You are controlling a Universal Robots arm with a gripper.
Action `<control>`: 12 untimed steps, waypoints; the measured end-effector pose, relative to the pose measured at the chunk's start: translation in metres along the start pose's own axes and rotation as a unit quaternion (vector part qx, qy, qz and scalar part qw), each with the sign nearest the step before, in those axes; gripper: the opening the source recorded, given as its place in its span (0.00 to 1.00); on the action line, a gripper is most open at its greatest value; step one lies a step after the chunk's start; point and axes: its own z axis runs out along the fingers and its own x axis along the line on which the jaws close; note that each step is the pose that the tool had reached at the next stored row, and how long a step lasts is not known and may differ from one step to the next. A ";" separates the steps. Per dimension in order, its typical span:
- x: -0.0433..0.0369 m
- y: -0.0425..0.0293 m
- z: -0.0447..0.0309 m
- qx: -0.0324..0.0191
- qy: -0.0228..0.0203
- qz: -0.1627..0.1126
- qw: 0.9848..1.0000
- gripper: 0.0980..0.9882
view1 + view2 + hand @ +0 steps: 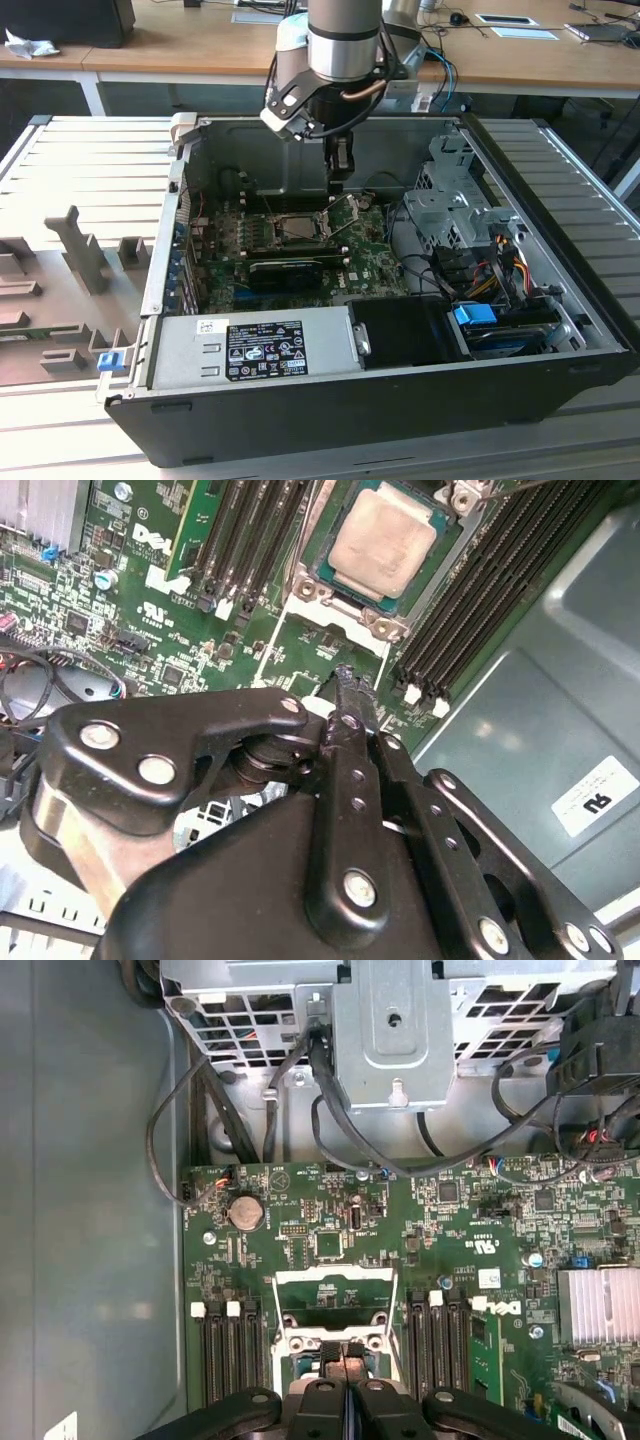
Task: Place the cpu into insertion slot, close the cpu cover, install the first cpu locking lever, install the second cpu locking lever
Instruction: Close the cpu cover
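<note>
In the exterior view we see the gripper [340,176] at the upper centre of the frame, its fingers [352,695] pressed together on nothing, near the cpu [383,538] seated in the insertion slot [308,588].

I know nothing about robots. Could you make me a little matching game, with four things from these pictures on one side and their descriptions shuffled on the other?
Things:
1. cpu
2. coin battery
3. tool
4. blue clip

Descriptions:
A. round and silver, on the green board
B. outside the case, at the exterior view's left
C. square, grey-topped, lying in the slot
D. black, over the board near the slot

Pairs: 1-C, 2-A, 3-D, 4-B
</note>
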 end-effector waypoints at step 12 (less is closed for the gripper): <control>-0.0013 0.0203 0.0134 0.001 0.001 -0.018 1.000 0.01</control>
